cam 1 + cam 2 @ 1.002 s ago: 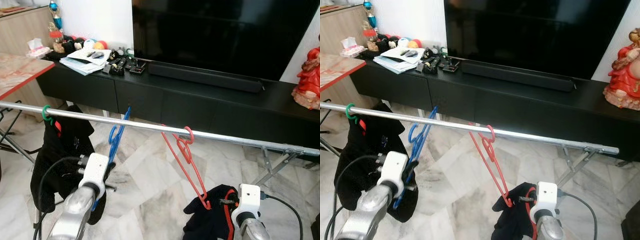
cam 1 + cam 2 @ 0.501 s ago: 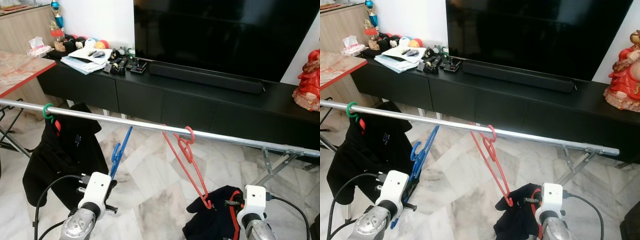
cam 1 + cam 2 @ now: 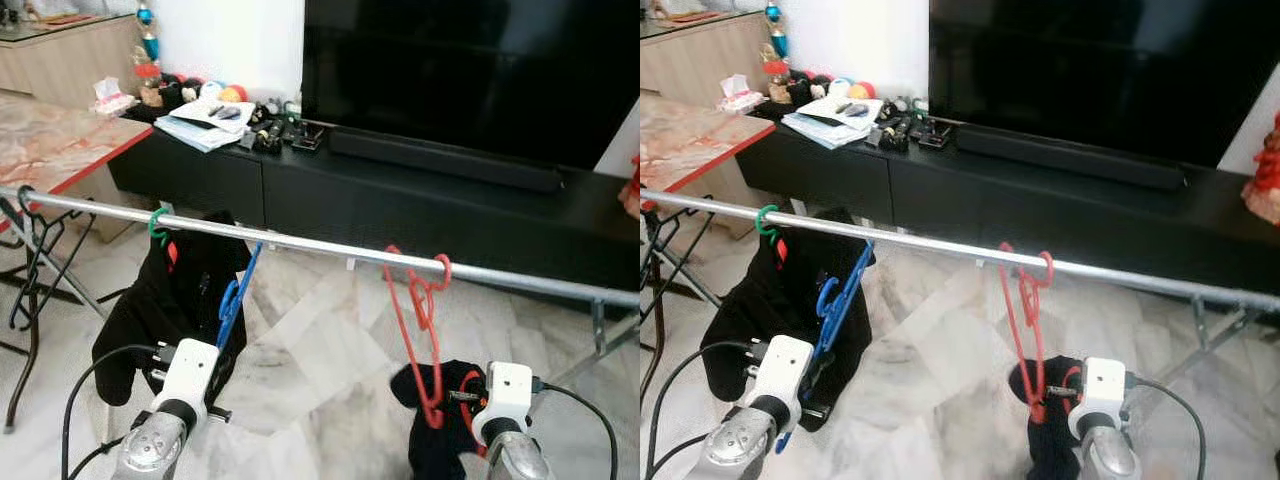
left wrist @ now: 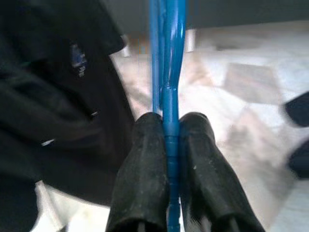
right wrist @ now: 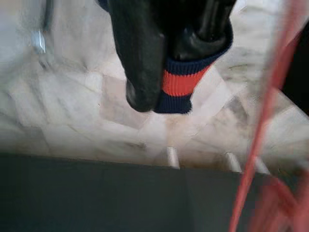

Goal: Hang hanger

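Below the rail [image 3: 330,246] | thin blue hanger [image 3: 233,300], tilted | left hand [image 4: 169,145] clamped.

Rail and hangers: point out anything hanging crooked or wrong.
The blue hanger is off the silver rail, tilted, pinched in the left claw. The red hanger hooks the rail, but its garment droops bunched at the right claw.

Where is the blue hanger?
The blue hanger is off the rail on the robot's left, pinched by the left gripper, beside the black shirt on its green hook.
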Robot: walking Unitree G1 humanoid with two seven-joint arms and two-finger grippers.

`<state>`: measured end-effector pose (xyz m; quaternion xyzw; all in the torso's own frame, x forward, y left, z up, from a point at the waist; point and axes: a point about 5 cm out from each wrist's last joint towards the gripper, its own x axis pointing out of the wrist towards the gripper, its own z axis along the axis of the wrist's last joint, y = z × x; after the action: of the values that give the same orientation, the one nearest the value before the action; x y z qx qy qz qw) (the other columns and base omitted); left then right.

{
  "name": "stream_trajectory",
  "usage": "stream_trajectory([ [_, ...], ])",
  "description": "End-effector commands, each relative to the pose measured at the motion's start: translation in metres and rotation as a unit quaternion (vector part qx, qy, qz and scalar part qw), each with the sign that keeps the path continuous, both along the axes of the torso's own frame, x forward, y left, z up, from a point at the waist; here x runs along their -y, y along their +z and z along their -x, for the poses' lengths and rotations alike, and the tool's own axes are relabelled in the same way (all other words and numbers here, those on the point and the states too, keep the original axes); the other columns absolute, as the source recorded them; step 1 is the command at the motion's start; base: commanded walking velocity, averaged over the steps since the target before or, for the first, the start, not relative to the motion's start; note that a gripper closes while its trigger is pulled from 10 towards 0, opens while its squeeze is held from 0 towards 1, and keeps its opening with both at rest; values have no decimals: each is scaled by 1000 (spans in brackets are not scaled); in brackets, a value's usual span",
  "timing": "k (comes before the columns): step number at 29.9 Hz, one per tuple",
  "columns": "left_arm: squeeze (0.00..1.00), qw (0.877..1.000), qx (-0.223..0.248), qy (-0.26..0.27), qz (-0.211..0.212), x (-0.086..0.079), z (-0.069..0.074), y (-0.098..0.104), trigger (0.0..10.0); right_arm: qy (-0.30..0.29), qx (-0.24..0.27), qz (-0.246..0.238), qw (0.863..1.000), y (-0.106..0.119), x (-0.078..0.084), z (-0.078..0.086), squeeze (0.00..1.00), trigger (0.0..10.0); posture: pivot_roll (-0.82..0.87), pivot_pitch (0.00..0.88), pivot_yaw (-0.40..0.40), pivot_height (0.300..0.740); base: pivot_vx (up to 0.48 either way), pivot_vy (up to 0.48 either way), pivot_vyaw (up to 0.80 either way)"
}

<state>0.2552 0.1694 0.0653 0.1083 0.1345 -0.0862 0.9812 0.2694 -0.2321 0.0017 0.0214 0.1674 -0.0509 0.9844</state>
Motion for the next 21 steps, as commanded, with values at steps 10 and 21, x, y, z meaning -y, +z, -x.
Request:
stream_trajectory([
  [10,0,1000,9,-12,-16,-1,-1,6,10000,-36,3,26,999,9,5,-9,0,10000,150,0,-44,740,0,87,0],
  [21,0,1000,9,-24,-12,4,1,5,10000,-59,17,25,998,18,9,-16,0,10000,155,0,-50,740,0,0,0],
])
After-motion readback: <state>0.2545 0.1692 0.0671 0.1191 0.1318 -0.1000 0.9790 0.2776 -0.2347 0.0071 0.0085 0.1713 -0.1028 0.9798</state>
